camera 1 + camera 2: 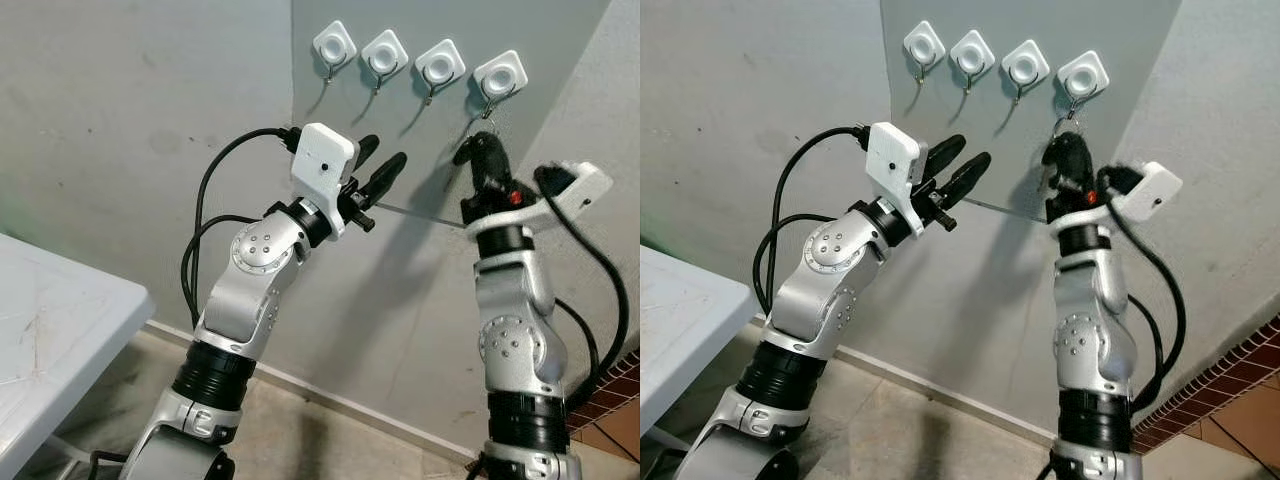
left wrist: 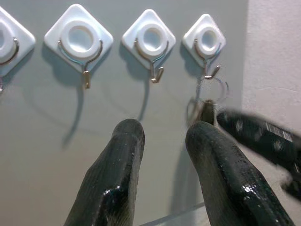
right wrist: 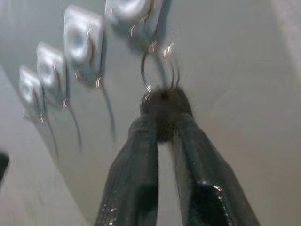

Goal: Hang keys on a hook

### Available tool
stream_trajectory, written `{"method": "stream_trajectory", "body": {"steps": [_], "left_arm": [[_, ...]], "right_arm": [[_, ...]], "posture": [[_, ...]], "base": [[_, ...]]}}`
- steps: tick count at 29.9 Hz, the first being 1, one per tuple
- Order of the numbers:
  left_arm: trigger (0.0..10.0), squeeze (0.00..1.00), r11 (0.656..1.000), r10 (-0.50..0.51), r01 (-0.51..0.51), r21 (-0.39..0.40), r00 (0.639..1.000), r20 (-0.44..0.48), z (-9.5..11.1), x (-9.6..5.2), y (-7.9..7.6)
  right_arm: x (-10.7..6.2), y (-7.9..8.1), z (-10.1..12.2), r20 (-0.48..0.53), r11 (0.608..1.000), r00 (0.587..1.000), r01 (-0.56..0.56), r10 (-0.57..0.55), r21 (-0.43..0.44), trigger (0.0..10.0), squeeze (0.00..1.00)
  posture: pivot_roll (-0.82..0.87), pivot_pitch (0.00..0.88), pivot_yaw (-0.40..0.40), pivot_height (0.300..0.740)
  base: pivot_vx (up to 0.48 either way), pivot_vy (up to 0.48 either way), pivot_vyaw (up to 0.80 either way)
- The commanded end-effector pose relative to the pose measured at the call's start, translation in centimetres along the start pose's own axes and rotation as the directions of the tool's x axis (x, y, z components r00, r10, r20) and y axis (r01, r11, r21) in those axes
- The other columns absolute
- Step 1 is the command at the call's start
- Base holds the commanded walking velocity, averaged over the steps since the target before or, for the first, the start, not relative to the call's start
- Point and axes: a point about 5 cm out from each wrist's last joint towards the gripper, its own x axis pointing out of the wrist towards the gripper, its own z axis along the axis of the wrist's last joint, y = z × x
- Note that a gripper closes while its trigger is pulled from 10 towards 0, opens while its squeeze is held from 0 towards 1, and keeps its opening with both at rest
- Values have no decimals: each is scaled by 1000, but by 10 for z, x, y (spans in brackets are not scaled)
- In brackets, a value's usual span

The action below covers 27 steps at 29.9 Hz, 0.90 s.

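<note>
On the grey wall panel (image 1: 440, 190) a row of four white diamond-shaped adhesive hooks (image 1: 418, 58) runs across. The right gripper (image 1: 482, 152), far nearer than the empty, parted left gripper (image 1: 378, 165), clenches the small dark fob on the thin metal key ring (image 3: 157, 70). The ring's loop rises toward twelve o'clock from the fingertips, seemingly reaching the rightmost white hook (image 1: 499, 75), though blur hides whether it has caught.

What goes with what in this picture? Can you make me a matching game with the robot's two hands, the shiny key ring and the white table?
Things:
1. left gripper with two black fingers
2. right gripper with two black fingers
3. thin silver key ring
4. white plastic table

States or places:
A. at the lower left edge, beside the grey wall
B. pinching a small dark object just under the hooks
C. open and holding nothing, pointed at the hooks
D. looped at the rightmost white hook

Pairs: 1-C, 2-B, 3-D, 4-A
</note>
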Motion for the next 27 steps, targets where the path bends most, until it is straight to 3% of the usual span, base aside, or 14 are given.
{"method": "stream_trajectory", "body": {"steps": [1,4,6,16,18,23,27], "left_arm": [[10000,0,999,32,-32,7,999,10,2,-1,1],[10000,0,998,55,-55,5,998,4,-1,-3,2],[10000,0,991,130,-131,-20,991,-27,-14,-11,7],[10000,0,956,278,-289,-55,949,-145,-52,-39,19],[10000,0,951,299,-309,-29,936,-188,-69,-54,21],[10000,0,913,353,-394,-104,892,-284,-95,-71,25],[10000,0,910,377,-414,-35,857,-352,-124,-92,24]], "right_arm": [[-2,4,-5,-24,995,999,-45,43,-92,10000,1000],[-6,5,-10,-49,988,997,-68,62,-140,10000,1000],[-14,7,-20,-95,968,992,-97,77,-229,10000,1000],[-38,0,-40,-164,961,986,-73,29,-268,10000,1000],[-48,-7,-48,-193,966,981,-33,-18,-257,10000,1000],[-62,-16,-63,-244,963,968,-3,-65,-270,10000,1000],[-82,-36,-86,-334,948,933,22,-133,-317,10000,1000]], "posture": [[109,34,-31,740],[109,34,-31,740],[108,39,-32,740],[107,43,-35,740],[103,40,-31,740],[104,37,-29,740],[103,28,-29,740]], "base": [[0,0,0],[0,0,0],[0,0,0],[0,0,0],[0,0,0],[0,0,0],[0,0,0]]}}
